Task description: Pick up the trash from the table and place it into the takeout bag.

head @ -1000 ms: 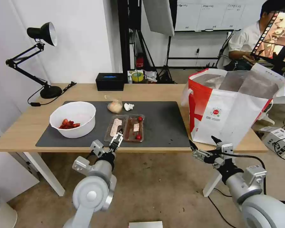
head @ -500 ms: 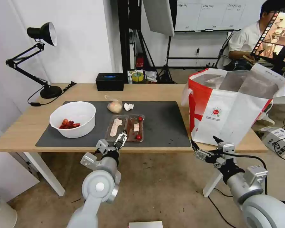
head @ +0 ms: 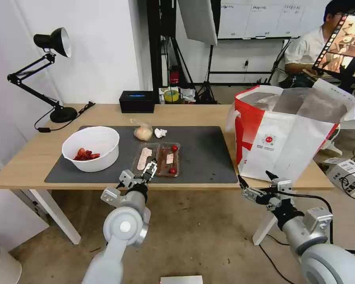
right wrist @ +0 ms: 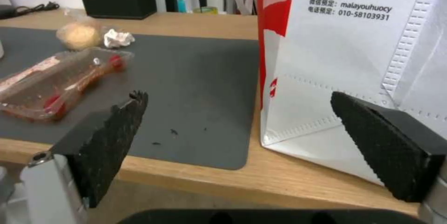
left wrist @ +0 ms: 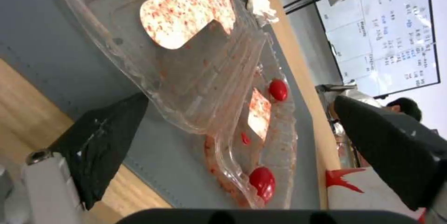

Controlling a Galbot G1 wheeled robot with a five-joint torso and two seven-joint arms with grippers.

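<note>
Before left hand (head: 150, 170), tray (head: 157, 158) seemingly runs front-to-back.

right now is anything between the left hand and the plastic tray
Nothing visible. The left hand is open at the near edge of the clear hinged tray, its fingers either side of the tray's near end in the left wrist view, with bare mat around it.

I see a dark grey mat (head: 201, 154) on the pale wood table (head: 106, 112). My clear tray (head: 157, 159) holds red tomatoes (head: 172, 170) and red-speckled labels. The bowl (head: 91, 148) is white with red scraps; the bag (head: 288, 138) is white with red sides and a silvery lining. The tissue box (head: 137, 101) is black.
</note>
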